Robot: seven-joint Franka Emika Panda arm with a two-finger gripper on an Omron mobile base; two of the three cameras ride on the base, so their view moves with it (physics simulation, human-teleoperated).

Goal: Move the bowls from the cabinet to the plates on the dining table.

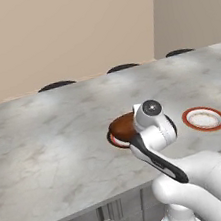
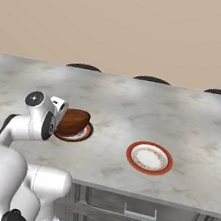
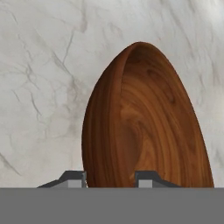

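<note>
Bowl (image 2: 74,121) of dark wood hung directly over the left plate (image 2: 79,135), its rim clamped between the fingers of the gripper (image 3: 110,177). Only a short way down remained, I judged; the other plate (image 2: 149,157) lay well apart.

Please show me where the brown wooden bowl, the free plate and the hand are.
brown wooden bowl (image 2: 75,120), right base view, its outer side.
free plate (image 2: 149,157), right base view, its pale middle.
hand (image 3: 109,178), hand view, between its fingertips.
</note>
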